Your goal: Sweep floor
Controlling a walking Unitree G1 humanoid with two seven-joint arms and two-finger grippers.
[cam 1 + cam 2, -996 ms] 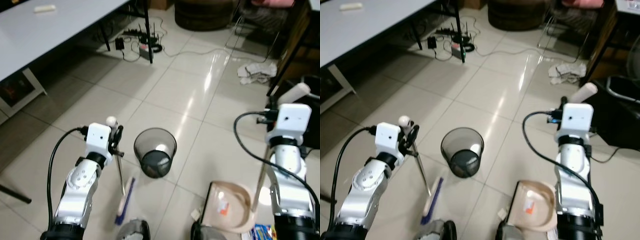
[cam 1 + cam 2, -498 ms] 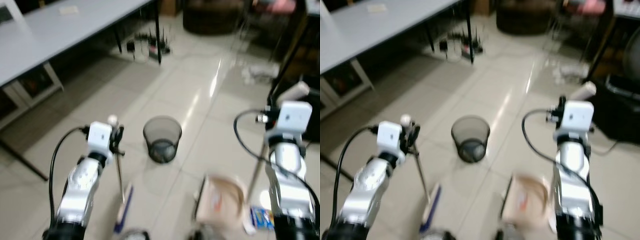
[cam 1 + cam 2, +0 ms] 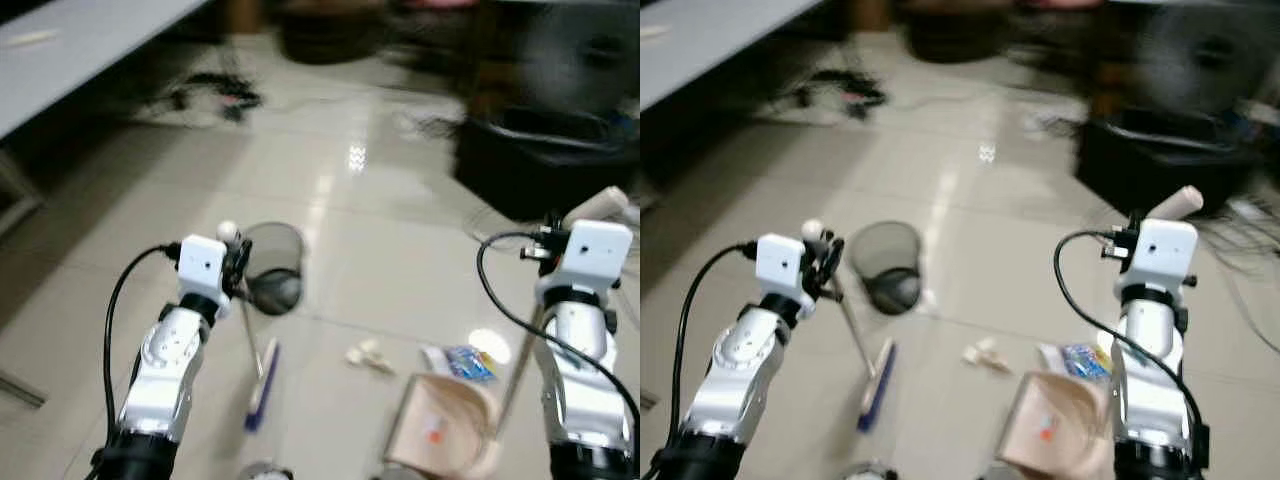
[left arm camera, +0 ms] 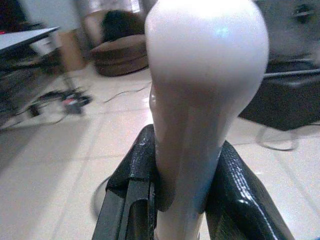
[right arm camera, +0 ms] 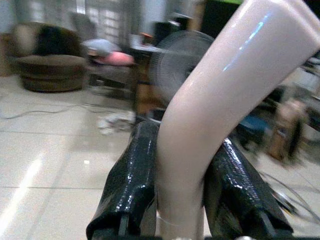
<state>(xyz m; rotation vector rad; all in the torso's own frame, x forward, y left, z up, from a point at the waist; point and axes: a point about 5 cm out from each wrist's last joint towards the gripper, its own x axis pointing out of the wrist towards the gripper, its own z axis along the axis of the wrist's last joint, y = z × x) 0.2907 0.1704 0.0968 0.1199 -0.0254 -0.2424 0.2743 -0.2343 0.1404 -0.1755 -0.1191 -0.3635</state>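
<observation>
My left gripper (image 3: 238, 270) is shut on the pale rounded handle of a broom (image 4: 200, 100); its metal shaft runs down to a blue brush head (image 3: 262, 385) on the tiles. My right gripper (image 3: 556, 232) is shut on the bent beige handle of the dustpan (image 5: 220, 100), with black fingers (image 5: 132, 170) on both sides. The beige pan (image 3: 440, 430) rests on the floor by my right side. A crumpled paper scrap (image 3: 368, 354) and a blue wrapper (image 3: 458, 362) lie just beyond the pan.
A dark mesh bin (image 3: 268, 268) stands right behind the broom shaft. A grey table (image 3: 60, 60) runs along the far left, with cables (image 3: 200, 95) on the floor under it. A black box (image 3: 540, 150) and a fan (image 5: 172, 65) stand at the far right.
The camera has swung right and is blurred: the bin now sits to the left. Both grippers keep their holds.
</observation>
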